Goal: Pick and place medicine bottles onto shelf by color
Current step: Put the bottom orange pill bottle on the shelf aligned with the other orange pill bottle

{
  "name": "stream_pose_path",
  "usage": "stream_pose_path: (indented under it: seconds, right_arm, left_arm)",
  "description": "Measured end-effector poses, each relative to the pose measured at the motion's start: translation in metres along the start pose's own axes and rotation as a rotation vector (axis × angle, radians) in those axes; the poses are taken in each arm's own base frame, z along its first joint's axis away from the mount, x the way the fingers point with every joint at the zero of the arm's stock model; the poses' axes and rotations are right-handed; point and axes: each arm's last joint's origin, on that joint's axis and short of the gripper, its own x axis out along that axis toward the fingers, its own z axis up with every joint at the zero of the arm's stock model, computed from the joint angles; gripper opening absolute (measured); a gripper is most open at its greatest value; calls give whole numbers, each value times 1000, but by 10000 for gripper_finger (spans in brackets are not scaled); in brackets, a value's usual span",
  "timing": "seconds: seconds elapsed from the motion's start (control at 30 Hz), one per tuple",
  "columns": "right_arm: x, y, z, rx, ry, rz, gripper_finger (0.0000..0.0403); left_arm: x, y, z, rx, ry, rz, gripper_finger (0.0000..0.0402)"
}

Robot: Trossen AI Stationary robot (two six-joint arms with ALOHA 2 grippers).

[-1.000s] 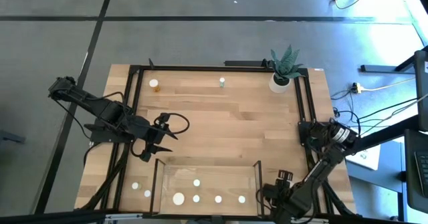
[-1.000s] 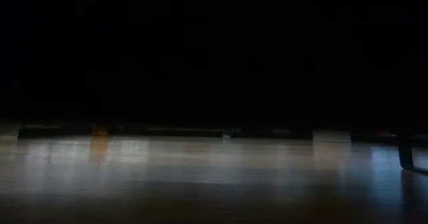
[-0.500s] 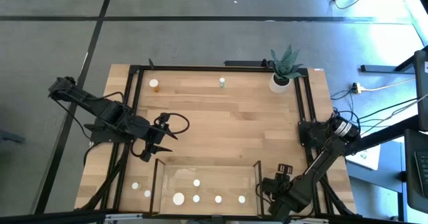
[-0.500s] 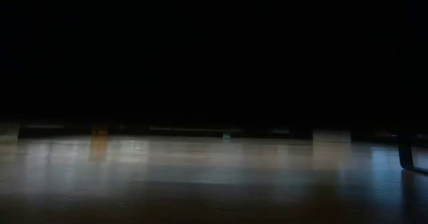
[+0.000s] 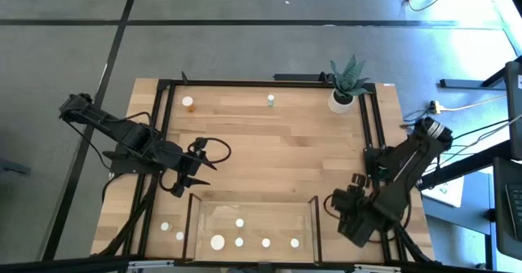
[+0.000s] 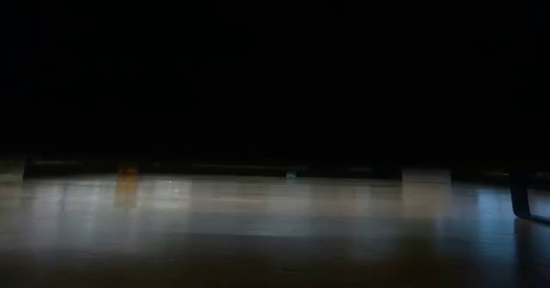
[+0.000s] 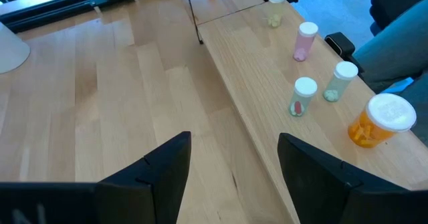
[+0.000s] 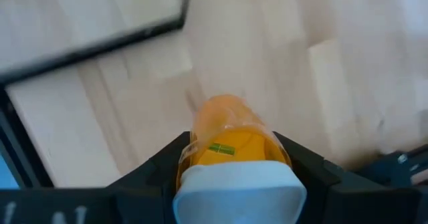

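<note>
1. Right gripper (image 8: 231, 177) clamped on an amber bottle (image 8: 231, 134) with a white cap, held between both fingers; in the high view, right gripper (image 5: 338, 201) just right of the shelf's right frame bar.
2. Left gripper (image 7: 231, 160) spread apart, holding nothing, above bare tabletop (image 7: 120, 103) just beyond the shelf's far-left corner (image 5: 194, 175).
3. Shelf (image 5: 269, 216) at the table's near edge, carrying five white-capped bottles: a wide one (image 5: 217, 242), four small.
4. Two more small bottles (image 5: 165, 226) on the table left of the shelf.
5. Far edge: an orange bottle (image 5: 188, 103), a greenish bottle (image 5: 271, 100), a plant pot (image 5: 341, 100).
</note>
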Motion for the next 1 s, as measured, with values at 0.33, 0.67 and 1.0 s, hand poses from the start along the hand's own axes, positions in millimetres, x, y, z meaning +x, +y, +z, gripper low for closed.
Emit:
stream_pose_path:
  seconds: [0.33, 0.67, 1.0]
  right_arm:
    - [-15, -53, 45, 146, -61, 18, 180]
    - [-21, -86, 122, 90, -276, 169, 180]
    - [11, -98, 178, 61, -355, 246, 181]
  left_arm:
    - [0, 0, 0, 0, 0, 0, 218]
    - [0, 0, 0, 0, 0, 0, 218]
    - [0, 0, 0, 0, 0, 0, 218]
